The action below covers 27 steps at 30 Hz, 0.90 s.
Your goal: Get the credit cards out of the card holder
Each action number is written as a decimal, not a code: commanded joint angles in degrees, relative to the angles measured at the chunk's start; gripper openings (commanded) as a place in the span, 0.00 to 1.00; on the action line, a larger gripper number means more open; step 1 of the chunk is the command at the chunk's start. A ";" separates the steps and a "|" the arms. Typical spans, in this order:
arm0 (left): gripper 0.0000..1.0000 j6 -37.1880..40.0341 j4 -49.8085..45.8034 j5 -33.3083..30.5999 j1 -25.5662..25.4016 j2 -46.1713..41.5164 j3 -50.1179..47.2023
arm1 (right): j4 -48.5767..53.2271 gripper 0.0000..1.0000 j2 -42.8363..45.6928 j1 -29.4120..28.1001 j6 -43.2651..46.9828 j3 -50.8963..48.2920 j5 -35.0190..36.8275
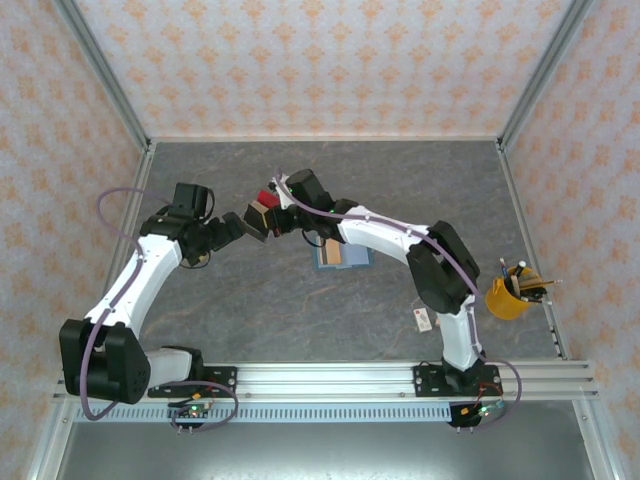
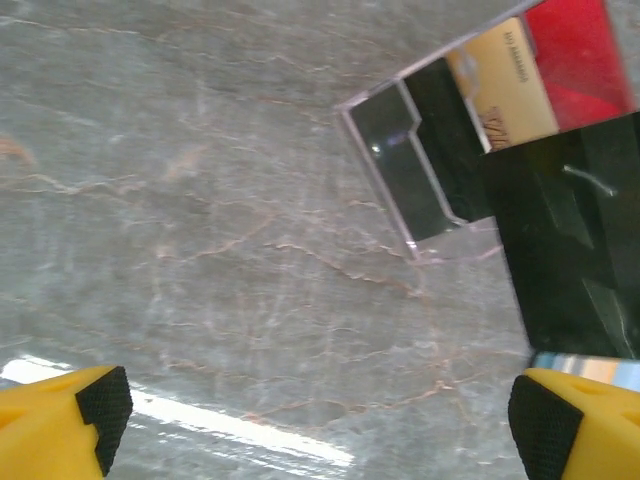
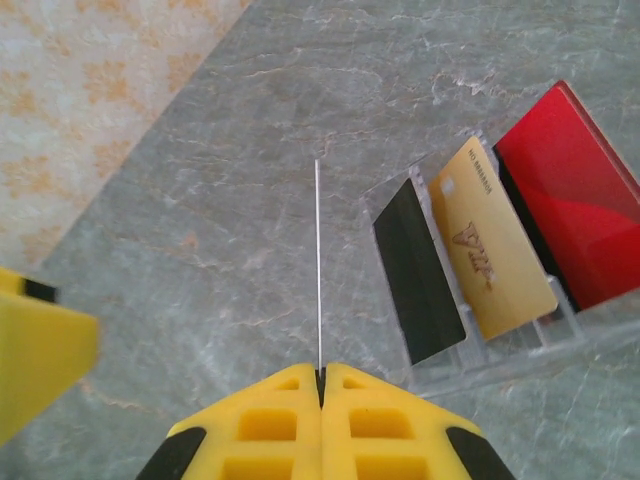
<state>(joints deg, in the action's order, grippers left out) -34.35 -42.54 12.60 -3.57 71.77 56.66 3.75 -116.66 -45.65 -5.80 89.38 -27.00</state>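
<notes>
Top view: the small teal-blue soft folding card holder (image 1: 341,256) lies on the grey marbled table (image 1: 400,180), at 4 o'clock from both grippers.

Left wrist view: the left gripper (image 2: 320,410) is spread wide, with the clear plastic tray (image 2: 382,150) at 1 o'clock.

Right wrist view: the right gripper (image 3: 320,378) is pressed together, pinching a thin black plastic credit card (image 3: 318,260) seen edge-on.

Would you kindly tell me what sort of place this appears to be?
Probably a robotics lab test cell rather than a real room: aluminium frame posts around wallpaper-print walls, a marble-look tabletop, and a mounting rail at its near edge.
</notes>
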 commanded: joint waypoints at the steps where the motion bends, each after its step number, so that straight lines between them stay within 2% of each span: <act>1: 1.00 1.34 -4.11 -6.83 0.85 -1.38 1.80 | 0.37 0.00 -2.45 0.38 7.42 3.77 3.64; 10: 1.00 3.21 -3.83 -5.53 1.15 -0.57 1.55 | 1.51 0.00 -7.21 0.38 15.43 8.26 3.00; 21: 1.00 3.41 -2.84 -2.85 1.14 0.17 1.35 | 3.64 0.01 -12.18 0.41 18.49 13.11 5.31; 24: 1.00 4.90 -2.72 -2.18 1.13 0.52 1.37 | 4.18 0.05 -12.81 0.43 18.81 13.84 4.23; 27: 1.00 5.00 -2.47 -1.58 1.13 0.70 1.21 | 5.48 0.15 -12.48 0.39 18.15 14.22 2.41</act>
<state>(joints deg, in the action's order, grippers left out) -30.94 -44.58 10.31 -2.87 71.88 56.86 7.33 -129.19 -45.45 11.66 101.21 -23.59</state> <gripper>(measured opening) 0.998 0.133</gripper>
